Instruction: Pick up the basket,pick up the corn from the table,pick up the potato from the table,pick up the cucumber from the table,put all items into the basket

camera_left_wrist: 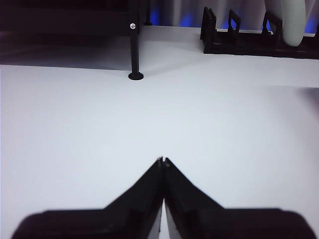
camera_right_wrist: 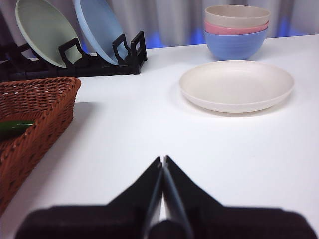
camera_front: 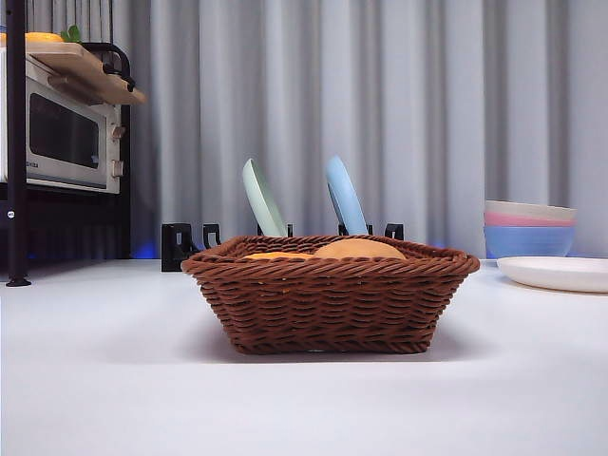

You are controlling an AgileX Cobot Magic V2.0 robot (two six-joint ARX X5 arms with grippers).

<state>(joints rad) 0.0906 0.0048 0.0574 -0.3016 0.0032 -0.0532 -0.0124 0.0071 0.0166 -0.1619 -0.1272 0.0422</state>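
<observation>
Table [camera_right_wrist: 149, 129] bears basket [camera_right_wrist: 35, 114] beside right end effector [camera_right_wrist: 163, 160]

The basket [camera_right_wrist: 35, 114] is placed on the table [camera_right_wrist: 149, 129], ahead and to the left of the right gripper [camera_right_wrist: 163, 160]. The cucumber [camera_right_wrist: 12, 128] is held inside it. A plate [camera_right_wrist: 237, 85] is set ahead to the right, with stacked bowls [camera_right_wrist: 237, 31] behind it.

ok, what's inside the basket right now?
Above the basket rim in the front view: the potato's rounded top and a sliver of the corn. The right wrist view shows the cucumber inside. The wicker wall hides the rest.
</observation>
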